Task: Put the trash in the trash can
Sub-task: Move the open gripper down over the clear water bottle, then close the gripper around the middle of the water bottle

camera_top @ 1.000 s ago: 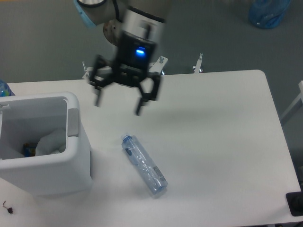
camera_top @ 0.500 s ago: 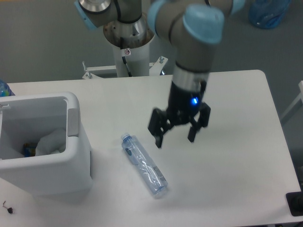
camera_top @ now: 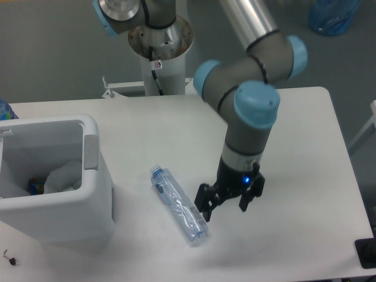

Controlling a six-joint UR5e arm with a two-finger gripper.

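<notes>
**Gripper well above the table, jaws spread**

White table (camera_top: pixel 294 117) is filling most of your view, with grey floor showing behind it and the arm's pedestal (camera_top: pixel 160 56) standing at the far edge. You are looking at the arm reaching down over the middle of the table, its wrist light glowing blue. Your gripper (camera_top: pixel 226 204) is hanging well above the tabletop with its jaws standing wide apart and nothing between them. Its left-hand finger in the picture looks to be just beside the lower end of the bottle (camera_top: pixel 178 204); you cannot tell whether it is touching.

The bottle is lying flat on the table, slanting from upper left to lower right, with its blue cap pointing toward the trash can (camera_top: pixel 88 194). That white bin is standing at the table's left edge, near the bottle but apart from it. Inside it you are seeing pale crumpled material (camera_top: pixel 61 174) and a small dark item in the bottom corner, too small to identify.

A blue translucent bag (camera_top: pixel 333 16) is resting on the floor at the top right.
</notes>
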